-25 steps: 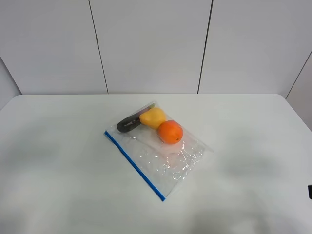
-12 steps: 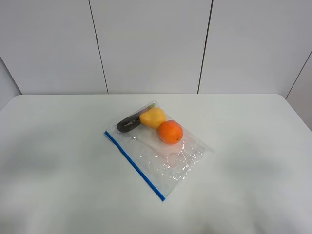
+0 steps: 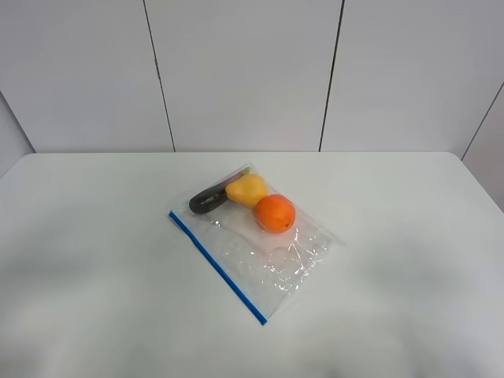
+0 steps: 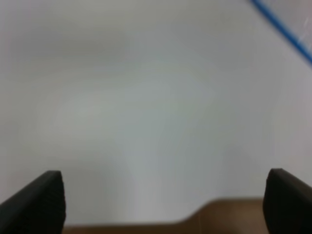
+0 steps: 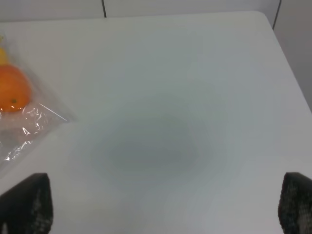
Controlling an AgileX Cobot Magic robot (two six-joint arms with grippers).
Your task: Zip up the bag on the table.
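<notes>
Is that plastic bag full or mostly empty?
Partly filled. The bag lies flat on the table, with an orange, a yellow fruit and a dark eggplant bunched at its far end.

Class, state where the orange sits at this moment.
In the high view the orange lies inside the bag near the middle of the table, touching the yellow fruit beside it.

Bare table (image 3: 94,260) all around bag (image 3: 260,244)

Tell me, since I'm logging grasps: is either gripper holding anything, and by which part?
Nothing is held. Left gripper and right gripper are open over bare table, clear of the bag.
</notes>
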